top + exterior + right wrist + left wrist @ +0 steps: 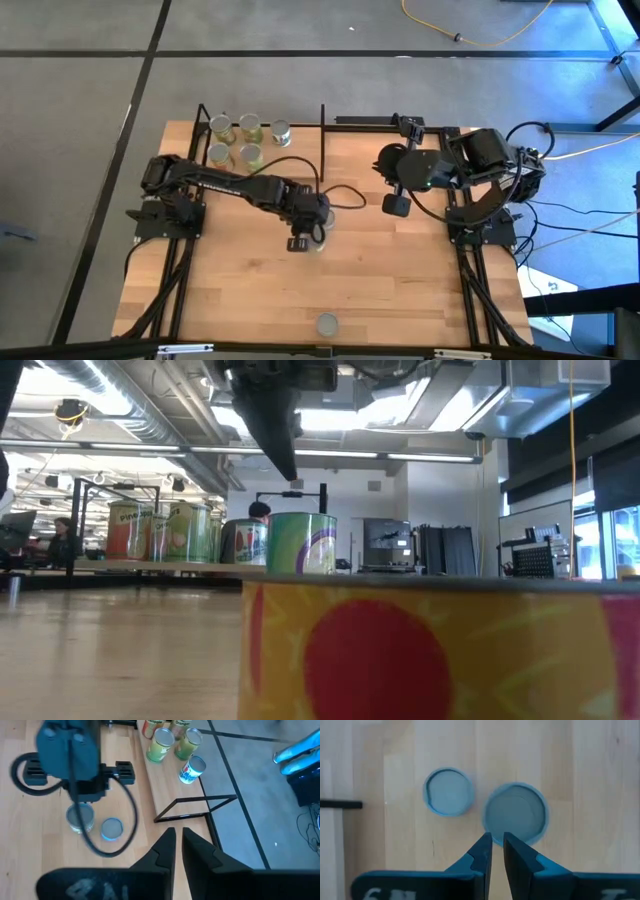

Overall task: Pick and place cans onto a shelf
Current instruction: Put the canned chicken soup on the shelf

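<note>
My left gripper (303,238) hangs shut over the table's middle, fingers pointing down. Its wrist view (497,842) shows two round silvery can tops below it: a larger one (516,813) just past the fingertips and a smaller one (448,791) beside it. In the low view a finger (278,430) ends above a green can (300,543), clear of it. Several cans (248,140) stand upright on the black-framed shelf (300,150) at the far left. Another can (327,323) stands near the near edge. My right gripper (396,205) is shut and empty at the right.
The shelf's thin black posts and rails (195,806) stand just beyond the two loose cans. A black cable (345,195) loops off the left arm. The near can fills the foreground of the low view (440,650). Bare wood lies between the two arms.
</note>
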`<state>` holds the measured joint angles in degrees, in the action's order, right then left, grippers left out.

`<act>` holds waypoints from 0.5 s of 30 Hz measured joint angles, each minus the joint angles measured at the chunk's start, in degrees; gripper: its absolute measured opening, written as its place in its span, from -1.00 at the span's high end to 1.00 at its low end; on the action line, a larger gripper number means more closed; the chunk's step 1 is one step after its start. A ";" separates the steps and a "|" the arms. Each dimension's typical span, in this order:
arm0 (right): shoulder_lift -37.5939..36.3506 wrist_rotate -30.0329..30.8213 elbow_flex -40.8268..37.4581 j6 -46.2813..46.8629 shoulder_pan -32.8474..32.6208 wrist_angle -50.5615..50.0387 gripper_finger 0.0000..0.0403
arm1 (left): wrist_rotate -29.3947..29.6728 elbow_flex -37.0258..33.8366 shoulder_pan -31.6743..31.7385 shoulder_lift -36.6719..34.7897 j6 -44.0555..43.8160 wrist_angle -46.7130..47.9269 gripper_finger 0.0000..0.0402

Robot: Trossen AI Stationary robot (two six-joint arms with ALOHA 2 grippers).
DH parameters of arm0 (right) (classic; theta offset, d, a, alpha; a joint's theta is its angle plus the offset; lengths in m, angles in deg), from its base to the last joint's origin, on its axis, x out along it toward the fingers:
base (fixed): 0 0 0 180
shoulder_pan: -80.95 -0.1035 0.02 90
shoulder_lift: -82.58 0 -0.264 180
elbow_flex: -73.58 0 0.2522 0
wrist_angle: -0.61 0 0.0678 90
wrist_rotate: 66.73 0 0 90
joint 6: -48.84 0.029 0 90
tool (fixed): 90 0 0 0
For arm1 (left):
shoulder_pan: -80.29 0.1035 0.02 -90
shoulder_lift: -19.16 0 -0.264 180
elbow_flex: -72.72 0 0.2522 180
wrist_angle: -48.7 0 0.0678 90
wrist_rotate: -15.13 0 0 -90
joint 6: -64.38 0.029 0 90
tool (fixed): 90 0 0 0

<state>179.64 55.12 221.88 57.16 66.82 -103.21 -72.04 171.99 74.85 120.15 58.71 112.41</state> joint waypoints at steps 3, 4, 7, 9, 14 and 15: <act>0.02 0.00 0.00 -0.08 0.00 0.00 0.83 | -1.75 0.00 1.53 0.08 -5.22 0.01 0.80; 0.02 0.00 0.00 -0.35 0.00 0.00 0.83 | -2.25 0.02 2.03 0.54 -7.51 -0.23 0.80; 0.02 0.00 0.00 -1.29 0.00 0.04 0.83 | -2.48 -0.13 3.26 1.40 -14.25 -0.31 0.80; 0.02 -0.02 0.00 -1.31 0.01 0.07 0.83 | -2.76 0.02 3.77 1.36 -18.18 -1.33 0.80; 0.02 -0.33 0.00 -1.51 0.00 0.07 0.83 | -5.12 -0.02 4.10 2.21 -29.31 -1.06 0.80; 0.02 -0.39 0.00 -1.53 0.01 0.07 0.83 | -5.34 0.15 4.08 2.63 -30.65 -1.40 0.80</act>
<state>179.66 54.73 221.88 55.63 66.83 -103.14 -77.39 172.14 78.93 122.78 28.06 111.02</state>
